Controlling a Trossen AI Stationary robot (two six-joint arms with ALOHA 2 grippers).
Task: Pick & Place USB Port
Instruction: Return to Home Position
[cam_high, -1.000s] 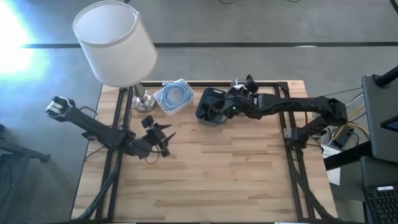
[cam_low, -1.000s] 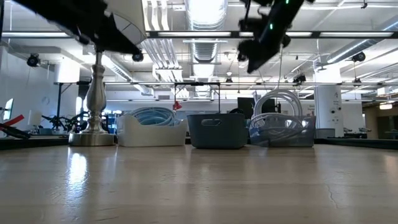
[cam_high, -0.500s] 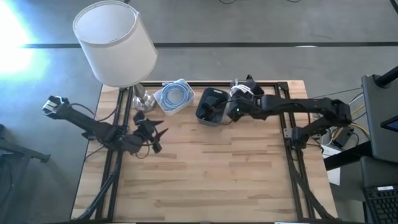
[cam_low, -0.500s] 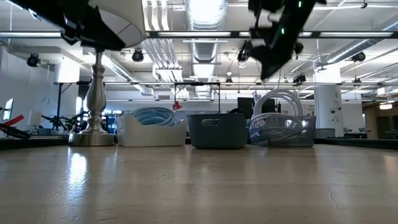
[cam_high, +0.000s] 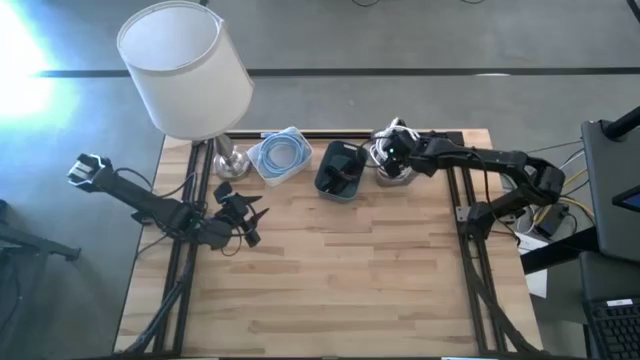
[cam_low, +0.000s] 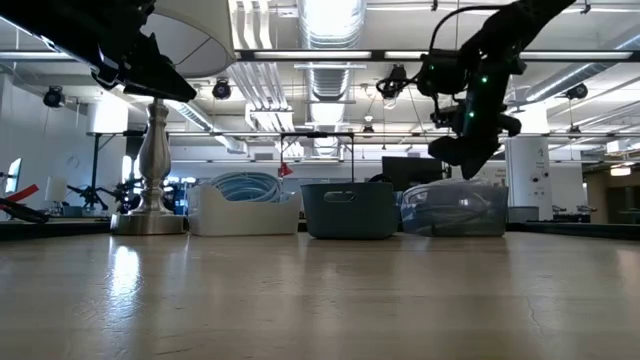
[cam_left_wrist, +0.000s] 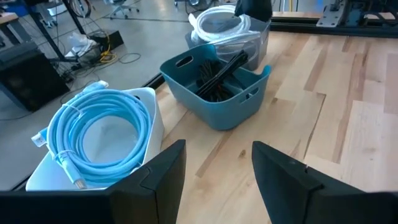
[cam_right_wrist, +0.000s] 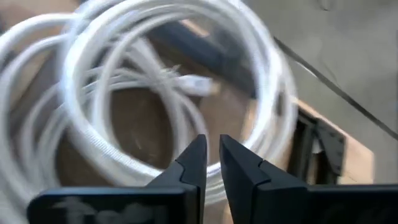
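1. Right gripper (cam_right_wrist: 212, 142) hangs just above the white cable (cam_right_wrist: 186, 81), which lies coiled in the clear bin (cam_low: 450, 215) at the table's (cam_high: 350, 290) far edge. Fingers nearly closed, thin gap, nothing held. Risk: a loop catches a fingertip on the lift and the coil comes out with it.
2. The clear bin looks light and sits just beside the teal bin (cam_left_wrist: 214, 109). A low or sideways pull-out by the right arm could shove or tip it.
3. Left gripper (cam_left_wrist: 217, 152) is partly open and empty, above the table's left side near the white bin (cam_left_wrist: 152, 124) and the lamp (cam_high: 185, 70). Risk: a swing home clips the lamp foot. The lamp looks top-heavy and could topple onto the bins.
4. Blue cable (cam_left_wrist: 65, 134) fills the white bin, with one end near the rim. A knock to the bin could spring the coil out.
5. Sorting check: white cable is in a clear bin, black cables (cam_left_wrist: 217, 78) in the teal one, and no black bin shows. If a black bin was meant, this placement counts as wrong.
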